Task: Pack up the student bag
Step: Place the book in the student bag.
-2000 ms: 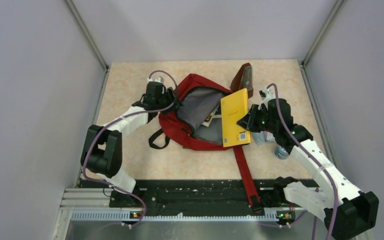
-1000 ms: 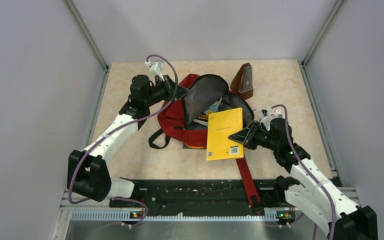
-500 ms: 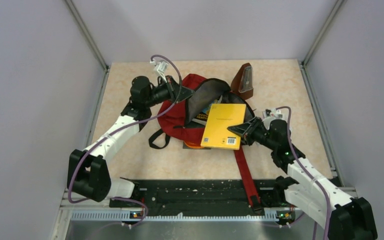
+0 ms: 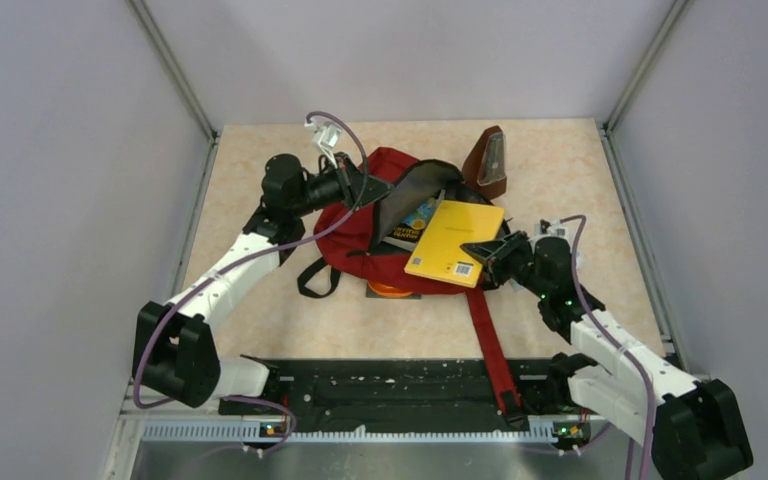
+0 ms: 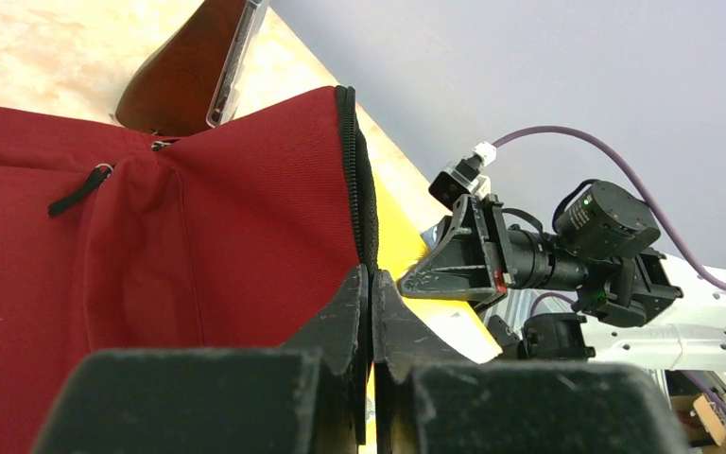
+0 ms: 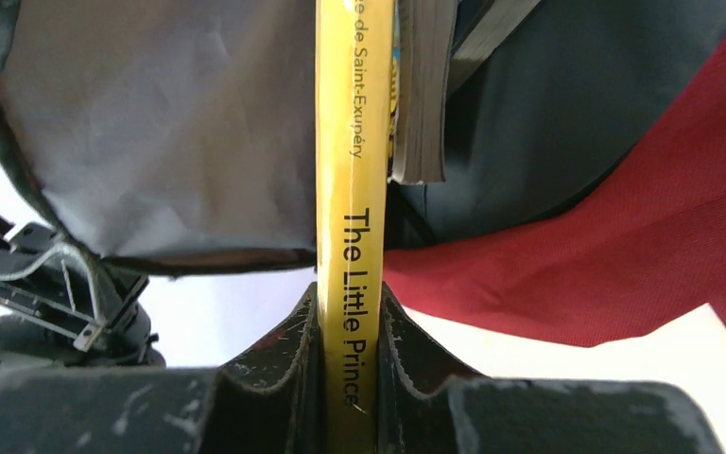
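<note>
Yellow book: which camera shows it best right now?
Top external: the yellow book shows its whole cover, tilted at the mouth of the student bag and held by the right gripper. Right wrist shows only its spine edge-on, clamped between the jaws. Left wrist catches just a yellow sliver behind the bag's red fabric.

The student bag (image 4: 355,235) lies mid-surface (image 4: 260,305); the left claw (image 4: 378,187) pinches its raised flap at the rear left; its strap (image 4: 488,345) runs forward to the near edge. Right of the bag, the right claw (image 4: 477,249) grips a book (image 4: 450,240) lying over the mouth, above a second book (image 4: 418,218) inside; a metronome (image 4: 487,162) stands behind.
</note>
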